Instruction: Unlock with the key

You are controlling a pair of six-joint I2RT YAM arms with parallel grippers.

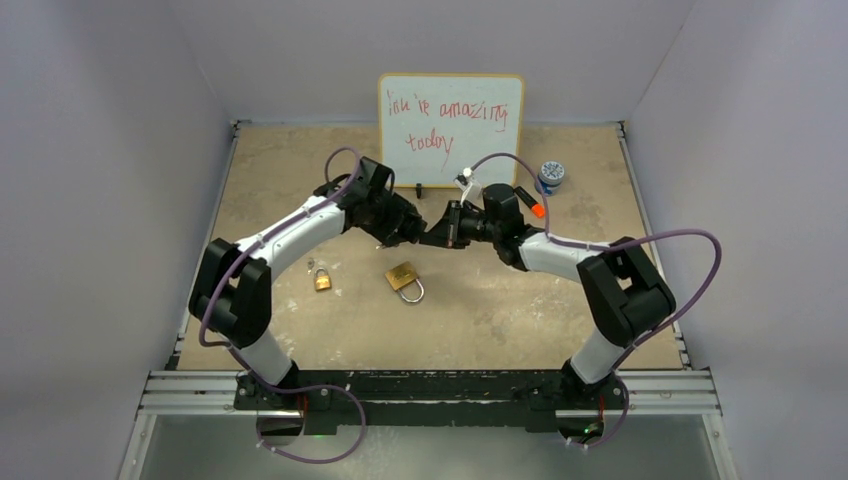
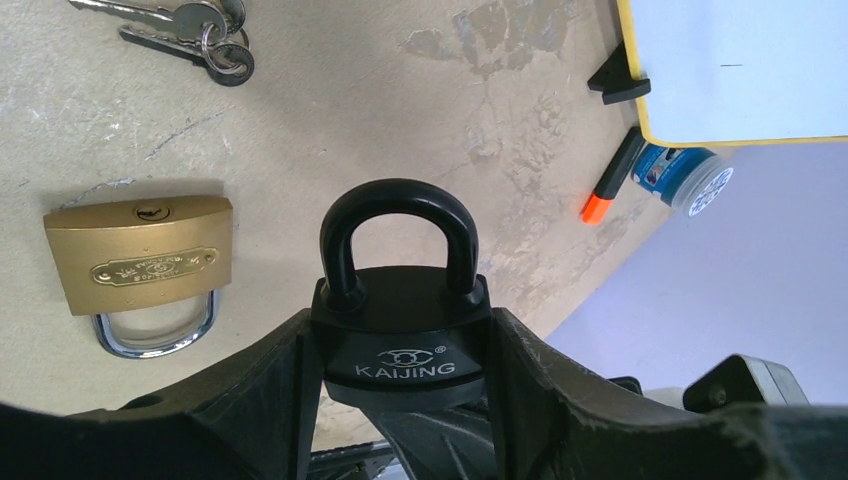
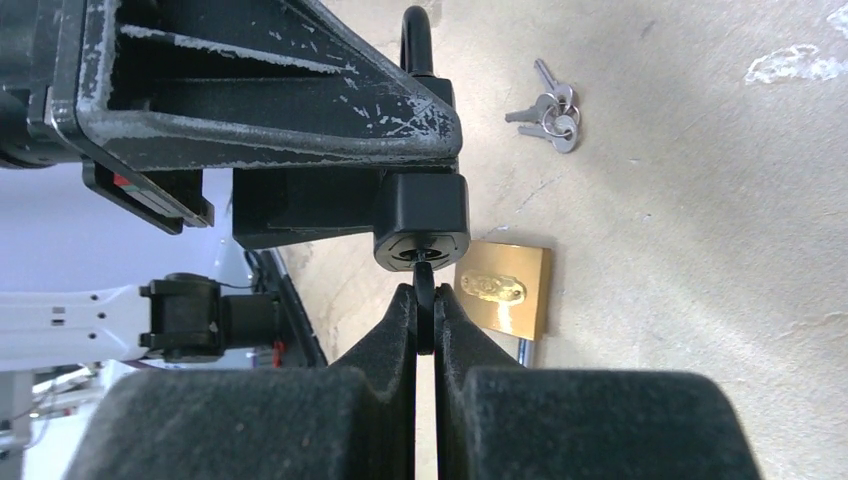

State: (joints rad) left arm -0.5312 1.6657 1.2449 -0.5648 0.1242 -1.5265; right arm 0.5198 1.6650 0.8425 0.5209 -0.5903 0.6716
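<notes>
Right wrist view: right fingers [image 3: 390,335] pinched tight on the key [image 3: 425,290], its tip in the black padlock [image 3: 420,215]; left fingers [image 2: 270,400], part-spread, clamp that padlock. Twisting off-axis might slip the key.

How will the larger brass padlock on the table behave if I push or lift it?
The larger brass padlock lies flat on its broad face, so it should slide rather than roll. Its solid-looking metal body is probably heavy for its size. The polished shackle may be slippery to pinch.
</notes>
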